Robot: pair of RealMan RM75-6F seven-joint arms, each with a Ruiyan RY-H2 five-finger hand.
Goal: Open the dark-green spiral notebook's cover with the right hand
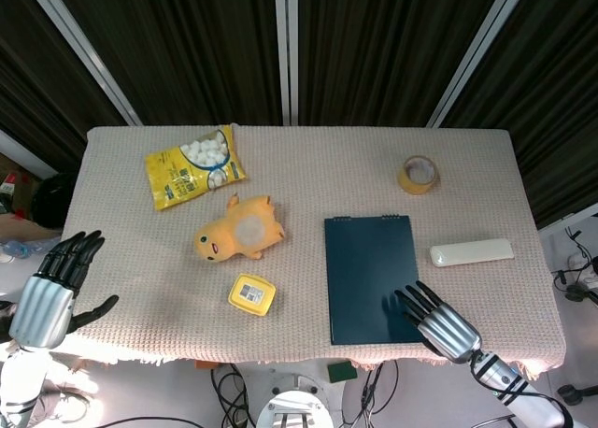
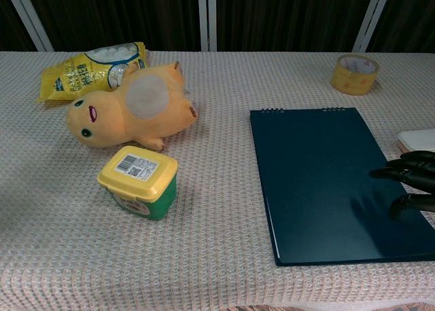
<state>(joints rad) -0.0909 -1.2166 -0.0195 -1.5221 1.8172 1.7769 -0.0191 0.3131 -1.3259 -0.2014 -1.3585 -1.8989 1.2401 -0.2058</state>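
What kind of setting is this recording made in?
Probably a lab or test booth set up for robot trials, not a home. A table under a beige woven cloth stands before dark curtains, cables lie on the floor below, and unrelated props such as a plush animal and tape roll are scattered about.

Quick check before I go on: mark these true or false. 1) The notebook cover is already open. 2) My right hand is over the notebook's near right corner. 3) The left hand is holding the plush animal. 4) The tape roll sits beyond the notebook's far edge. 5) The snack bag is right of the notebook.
1) False. The dark-green notebook lies flat, cover closed.
2) True. The right hand has its fingers spread over that corner; whether they touch cannot be told.
3) False. The left hand is open at the table's left edge, apart from the plush animal.
4) True. The tape roll lies past the spiral edge.
5) False. The yellow snack bag is at the far left.
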